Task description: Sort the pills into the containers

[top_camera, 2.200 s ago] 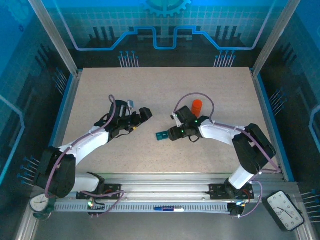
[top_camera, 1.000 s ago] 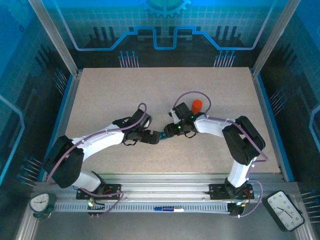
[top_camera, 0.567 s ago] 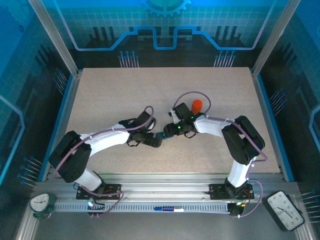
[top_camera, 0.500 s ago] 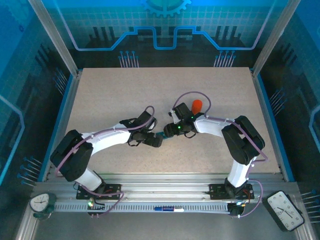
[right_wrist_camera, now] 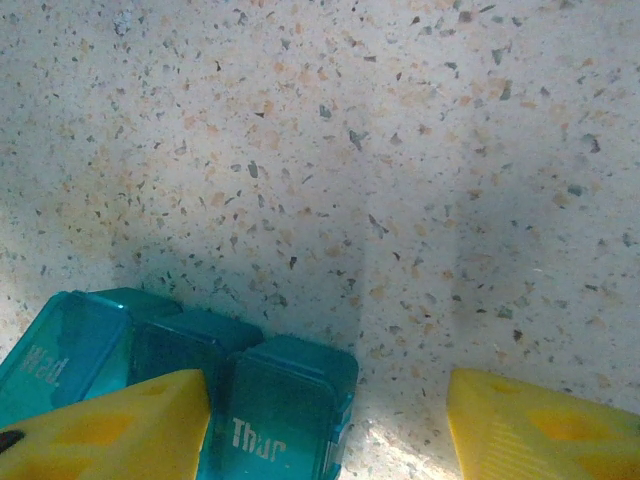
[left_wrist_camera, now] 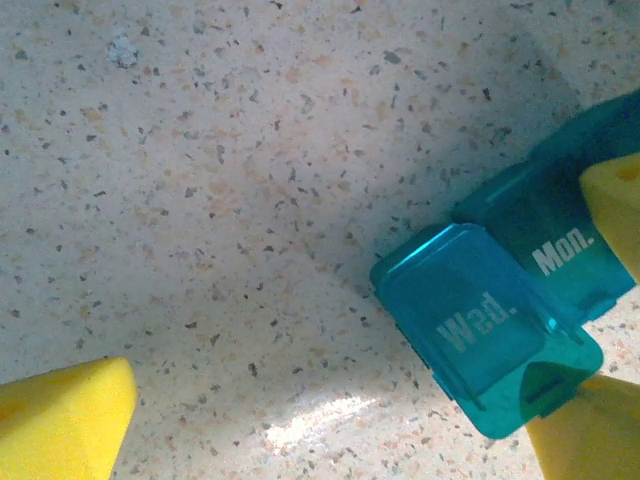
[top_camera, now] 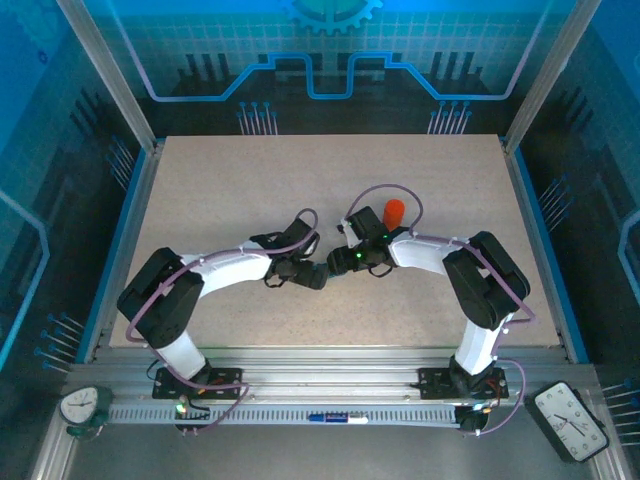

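Observation:
The containers are one teal pill box [left_wrist_camera: 500,320] lying flat on the speckled table, its lids marked "Wed." and "Mon." in the left wrist view. My left gripper [left_wrist_camera: 330,425] is open wide, and the box's "Wed." corner lies just inside its right fingertip [left_wrist_camera: 585,430]. My right gripper [right_wrist_camera: 330,420] is open around the "Thur" end of the pill box [right_wrist_camera: 285,410], with its left finger [right_wrist_camera: 110,425] over the middle compartment and bare table before the right finger. From above, the left gripper [top_camera: 318,277] and the right gripper [top_camera: 336,266] meet tip to tip over the box. The pills are hidden.
An orange bottle [top_camera: 394,212] stands just behind the right wrist. The speckled table [top_camera: 220,190] stretches bare to the far and left sides. Metal frame posts and blue walls close it in.
My left arm has swung right until its gripper reached the pill box. The right gripper has stayed at the box, its jaws narrowing slightly.

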You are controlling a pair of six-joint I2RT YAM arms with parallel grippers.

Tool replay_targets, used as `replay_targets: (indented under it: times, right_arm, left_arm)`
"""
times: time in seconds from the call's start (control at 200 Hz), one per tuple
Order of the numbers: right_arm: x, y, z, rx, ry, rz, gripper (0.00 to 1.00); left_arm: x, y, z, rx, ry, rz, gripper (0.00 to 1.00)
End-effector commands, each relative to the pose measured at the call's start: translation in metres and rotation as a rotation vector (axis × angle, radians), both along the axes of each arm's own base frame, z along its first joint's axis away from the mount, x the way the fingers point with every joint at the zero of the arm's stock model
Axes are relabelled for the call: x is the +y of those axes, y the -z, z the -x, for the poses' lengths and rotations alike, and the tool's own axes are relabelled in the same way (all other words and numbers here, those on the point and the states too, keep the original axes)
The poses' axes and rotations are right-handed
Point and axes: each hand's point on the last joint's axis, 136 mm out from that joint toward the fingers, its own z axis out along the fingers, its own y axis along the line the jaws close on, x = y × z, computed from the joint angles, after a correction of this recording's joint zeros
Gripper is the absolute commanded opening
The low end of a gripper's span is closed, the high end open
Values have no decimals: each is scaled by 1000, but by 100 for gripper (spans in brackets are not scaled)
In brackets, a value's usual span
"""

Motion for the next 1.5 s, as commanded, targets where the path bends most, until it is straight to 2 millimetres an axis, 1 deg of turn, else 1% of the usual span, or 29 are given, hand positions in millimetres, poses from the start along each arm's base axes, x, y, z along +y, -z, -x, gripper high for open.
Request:
replay_targets:
  times: [0.0, 0.23, 0.515, 0.775, 0.991, 1.121, 1.326, 1.411, 1.496]
  right_arm:
    - [-14, 23, 9, 64, 23, 46, 65]
    - [-14, 28, 12, 75, 22, 43, 64]
    - [-14, 32, 14, 85, 23, 43, 63]
    - [-16, 35, 17, 93, 23, 46, 62]
    - [-15, 37, 17, 100, 26, 39, 62]
    - [-13, 31, 17, 98, 22, 29, 62]
    - [-8, 12, 13, 74, 15, 2, 62]
    - [-7, 7, 13, 69, 13, -7, 62]
    - [-7, 4, 14, 68, 12, -13, 62]
  left_arm:
    - [6, -7, -16, -29, -23, -7, 99]
    - [19, -14, -38, -34, -104, 46, 99]
    - [16, -17, -55, -35, -122, 74, 99]
    - [22, -5, -65, -14, -151, 61, 99]
    - [20, 1, -65, 13, -162, 78, 99]
    - [14, -8, -62, 8, -162, 125, 99]
    - [4, -34, -57, -18, -165, 235, 99]
    - [-2, -45, -54, -29, -167, 300, 99]
    - [-8, -52, -48, -27, -168, 364, 99]
